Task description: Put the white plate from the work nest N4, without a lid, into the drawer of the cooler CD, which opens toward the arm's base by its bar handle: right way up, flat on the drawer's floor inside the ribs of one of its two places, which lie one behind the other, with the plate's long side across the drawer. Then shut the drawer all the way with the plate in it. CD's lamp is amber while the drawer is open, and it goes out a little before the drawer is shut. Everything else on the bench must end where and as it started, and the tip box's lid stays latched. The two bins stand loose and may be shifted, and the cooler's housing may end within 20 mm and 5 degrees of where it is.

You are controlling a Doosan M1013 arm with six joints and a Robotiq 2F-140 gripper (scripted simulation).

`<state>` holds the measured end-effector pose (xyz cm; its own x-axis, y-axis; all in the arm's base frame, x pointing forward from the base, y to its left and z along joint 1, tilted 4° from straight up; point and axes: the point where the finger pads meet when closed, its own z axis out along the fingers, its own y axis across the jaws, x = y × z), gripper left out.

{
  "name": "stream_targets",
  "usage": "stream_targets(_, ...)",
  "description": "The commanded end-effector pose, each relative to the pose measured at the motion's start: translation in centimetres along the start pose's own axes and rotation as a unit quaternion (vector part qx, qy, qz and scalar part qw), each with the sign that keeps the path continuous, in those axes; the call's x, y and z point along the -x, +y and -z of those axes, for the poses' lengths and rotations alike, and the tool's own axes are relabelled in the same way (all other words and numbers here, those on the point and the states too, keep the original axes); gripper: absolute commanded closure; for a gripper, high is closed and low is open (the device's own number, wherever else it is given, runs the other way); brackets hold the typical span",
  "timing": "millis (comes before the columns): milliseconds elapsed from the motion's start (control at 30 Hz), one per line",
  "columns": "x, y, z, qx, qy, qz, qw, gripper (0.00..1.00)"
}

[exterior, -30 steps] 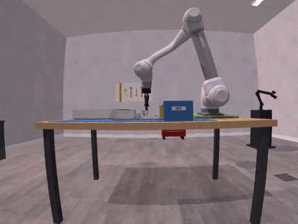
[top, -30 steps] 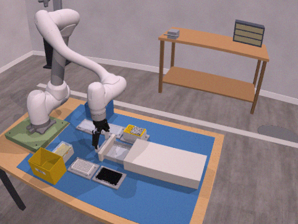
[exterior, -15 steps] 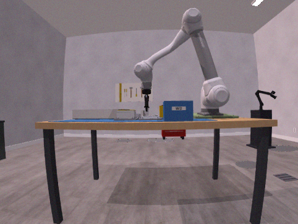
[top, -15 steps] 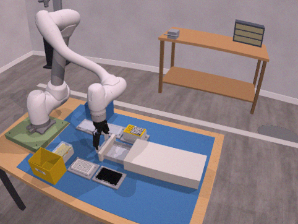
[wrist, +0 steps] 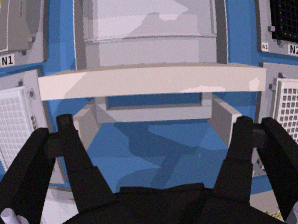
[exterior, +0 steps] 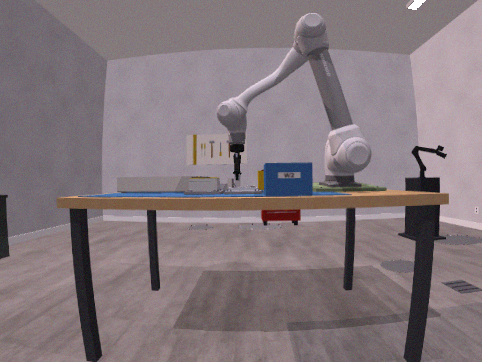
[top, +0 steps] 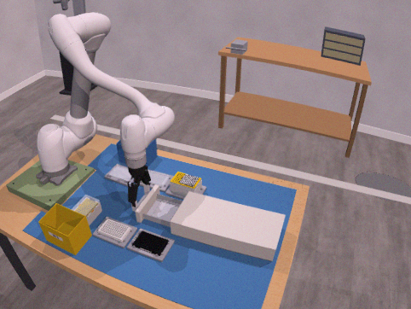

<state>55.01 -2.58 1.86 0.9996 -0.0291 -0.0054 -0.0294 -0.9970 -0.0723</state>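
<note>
My gripper (top: 134, 203) hangs straight down at the front of the cooler's (top: 230, 223) drawer (top: 170, 197), and my fingers are spread wide but clamped on something. From the wrist view I take it to be the bar handle (wrist: 149, 83), pinched along its length near its two brackets, though my fingertips sit a little short of the bar there, so exactly where they touch is hard to see. I hold it this way because the handle is the only way to move the drawer. The drawer is out toward my base with its floor bare, so I judge I am pulling it open, or further open, to expose a place for the plate. The white plate (top: 112, 230), which I take to be the one I must move, is still in its nest near the table's front edge, beside a black plate (top: 150, 243) and well apart from my fingers. Its wells face up and it has no lid. The yellow-topped tip box (top: 186, 180) sits just beside the drawer, so I must keep my elbow work tidy there. In the wrist view I can read "N1" on the nest at upper left, while the label at upper right reads "N2". The blue bin (exterior: 287, 179) reads "W2", and the yellow bin's (top: 64, 228) tag is too small to read. I cannot see the cooler's lamp.
</note>
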Motion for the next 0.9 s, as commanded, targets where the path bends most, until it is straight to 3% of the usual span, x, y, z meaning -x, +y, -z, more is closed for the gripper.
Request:
stream_targets(0,0.00,0.00,0.00,0.000,0.000,0.000,1.000,0.42)
stream_targets(300,0.00,0.00,0.00,0.000,0.000,0.000,1.000,0.45)
stream_targets(333,0.00,0.00,0.00,0.000,0.000,0.000,1.000,1.00)
stream_targets(867,0.00,0.00,0.00,0.000,0.000,0.000,1.000,1.00)
